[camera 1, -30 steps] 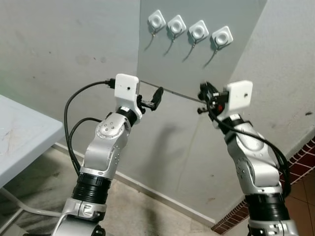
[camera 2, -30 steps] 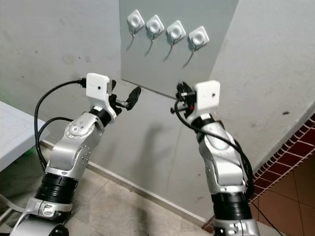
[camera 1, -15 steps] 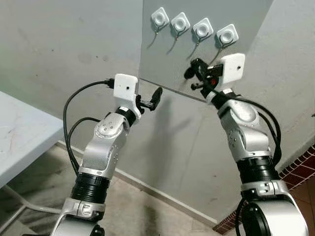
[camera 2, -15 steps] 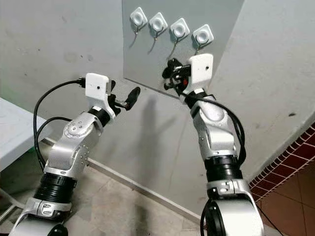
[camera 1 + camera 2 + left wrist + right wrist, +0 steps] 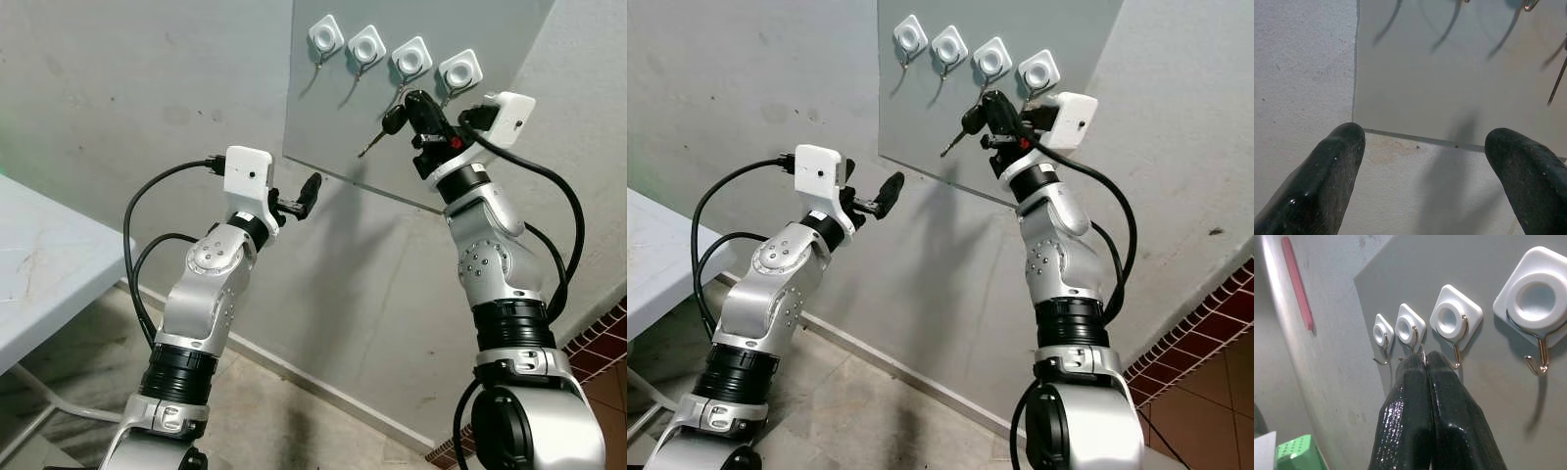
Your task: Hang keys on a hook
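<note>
A row of several white square hooks with metal prongs is stuck on a grey panel on the wall. My right gripper is raised just below the third hook and is shut on the keys. A black-headed key hangs from it, its blade pointing down and left. In the right wrist view the fingertips are pressed together with a thin key ring showing at their tip, between two hooks. My left gripper is open by the panel's lower left corner, its fingers spread wide.
A white table stands at the left. Red floor tiles lie at the lower right, and a baseboard runs along the foot of the wall. A green object shows low in the right wrist view.
My right gripper has risen with the keys from below the panel's bottom edge to just under the hooks, and its wrist has turned. The left arm has stayed still.
</note>
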You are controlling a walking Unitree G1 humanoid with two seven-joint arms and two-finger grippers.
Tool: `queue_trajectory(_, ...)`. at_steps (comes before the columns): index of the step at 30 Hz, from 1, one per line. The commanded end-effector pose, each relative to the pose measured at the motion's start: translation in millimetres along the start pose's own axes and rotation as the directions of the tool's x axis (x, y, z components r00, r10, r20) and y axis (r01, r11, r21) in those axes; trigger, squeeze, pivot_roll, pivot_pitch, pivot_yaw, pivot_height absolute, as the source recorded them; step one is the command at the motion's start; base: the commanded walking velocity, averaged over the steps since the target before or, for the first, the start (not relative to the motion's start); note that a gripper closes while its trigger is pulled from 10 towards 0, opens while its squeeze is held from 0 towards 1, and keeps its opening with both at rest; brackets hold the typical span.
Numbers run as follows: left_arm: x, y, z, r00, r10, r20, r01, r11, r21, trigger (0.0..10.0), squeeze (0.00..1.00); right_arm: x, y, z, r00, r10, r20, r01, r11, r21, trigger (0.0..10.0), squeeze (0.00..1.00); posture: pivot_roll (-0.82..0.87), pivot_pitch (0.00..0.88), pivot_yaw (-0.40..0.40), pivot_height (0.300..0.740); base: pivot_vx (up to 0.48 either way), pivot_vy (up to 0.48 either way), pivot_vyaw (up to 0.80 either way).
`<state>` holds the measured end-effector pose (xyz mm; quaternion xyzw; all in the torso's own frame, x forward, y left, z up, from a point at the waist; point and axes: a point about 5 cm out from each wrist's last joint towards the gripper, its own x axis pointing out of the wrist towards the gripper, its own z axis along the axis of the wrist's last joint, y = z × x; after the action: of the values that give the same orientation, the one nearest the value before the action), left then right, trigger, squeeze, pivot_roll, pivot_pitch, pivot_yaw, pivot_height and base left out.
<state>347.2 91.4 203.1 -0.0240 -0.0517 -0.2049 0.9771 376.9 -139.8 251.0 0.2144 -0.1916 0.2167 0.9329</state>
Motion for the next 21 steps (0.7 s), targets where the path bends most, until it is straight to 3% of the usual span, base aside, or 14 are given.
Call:
queue_trajectory(1, 2.2, -1.9, 8.7, 1.0, -0.012, 0.023, 0.012, 1.0, 0.009, 10.0, 0.0, 0.2, -1.5, 2.2, 1.0, -0.01, 0.011, 0.01, 1.0, 0.025, 10.0, 0.0, -0.04, 0.0, -0.084, 0.724, 0.0, 0.0, 0.0)
queue_trajectory(13, 1.6, -0.2, 8.8, 1.0, -0.004, 0.023, 0.004, 1.0, 0.005, 10.0, 0.0, -3.4, -19.5, 2.9, 0.989, -0.146, 0.022, 0.143, 0.986, 0.086, 10.0, 0.0, -0.04, 0.0, -0.086, 0.724, 0.0, 0.0, 0.0)
queue_trajectory(21, 2.3, -0.3, 8.9, 1.0, -0.003, 0.023, 0.003, 1.0, -0.001, 10.0, 0.0, 0.5, -22.6, 10.2, 0.985, -0.167, 0.049, 0.162, 0.982, 0.098, 10.0, 0.0, -0.04, 0.0, -0.089, 0.724, 0.0, 0.0, 0.0)
